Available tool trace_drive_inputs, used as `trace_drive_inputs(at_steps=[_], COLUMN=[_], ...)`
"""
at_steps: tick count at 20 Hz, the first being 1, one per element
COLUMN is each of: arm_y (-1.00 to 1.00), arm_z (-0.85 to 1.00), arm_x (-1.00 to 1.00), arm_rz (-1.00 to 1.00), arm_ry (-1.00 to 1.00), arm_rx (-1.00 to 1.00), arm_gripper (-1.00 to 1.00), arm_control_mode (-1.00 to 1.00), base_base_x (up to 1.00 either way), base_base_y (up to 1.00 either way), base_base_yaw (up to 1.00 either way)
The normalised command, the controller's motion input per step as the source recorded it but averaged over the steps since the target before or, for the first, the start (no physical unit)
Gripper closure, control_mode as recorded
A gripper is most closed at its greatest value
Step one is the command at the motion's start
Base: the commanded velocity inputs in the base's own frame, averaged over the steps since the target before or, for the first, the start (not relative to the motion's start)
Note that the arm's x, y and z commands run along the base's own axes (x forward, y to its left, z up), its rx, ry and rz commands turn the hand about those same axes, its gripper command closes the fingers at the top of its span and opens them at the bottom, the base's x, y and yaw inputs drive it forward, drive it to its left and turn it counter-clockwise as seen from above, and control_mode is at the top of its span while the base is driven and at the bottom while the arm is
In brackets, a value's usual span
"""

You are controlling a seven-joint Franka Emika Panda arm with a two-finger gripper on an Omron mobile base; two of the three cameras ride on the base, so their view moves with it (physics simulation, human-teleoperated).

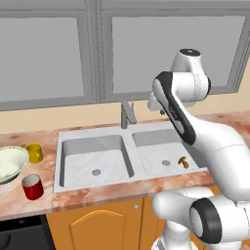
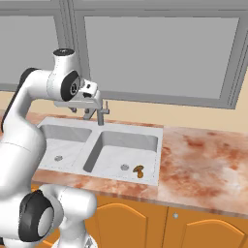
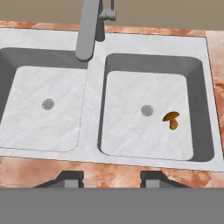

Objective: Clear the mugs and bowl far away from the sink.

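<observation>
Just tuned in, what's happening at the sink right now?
The arm's gripper hangs above the double sink with jaws apart, holding nothing. The red mug, yellow mug and bowl sit on the counter left of the sink, untouched. A small brown thing lies in the right basin.

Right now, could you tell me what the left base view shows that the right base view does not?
Left base view alone: the bowl, the yellow mug and the red mug on the counter left of the sink. Right base view alone: a long stretch of counter right of the sink. Both: the faucet and a small brown item in the right basin.
</observation>
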Motion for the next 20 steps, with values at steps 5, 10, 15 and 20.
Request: trace_drive_inputs(at_steps=[5, 10, 15, 20], arm_y=[0.01, 0.04, 0.0, 0.0], arm_z=[0.0, 0.0, 0.0, 0.0], arm_x=[-0.34, -0.58, -0.68, -0.59], arm_rz=[0.0, 0.0, 0.0, 0.0], arm_ry=[-0.05, -0.18, -0.12, -0.04], arm_rx=[0.0, -0.02, 0.0, 0.0], arm_gripper=[-1.0, -1.0, -1.0, -1.0], arm_control_mode=[-1.0, -1.0, -1.0, -1.0], base_base_x=[0.0, 0.0, 0.0, 0.0], base_base_y=[0.0, 0.0, 0.0, 0.0], base_base_yaw=[0.0, 0.0, 0.0, 0.0])
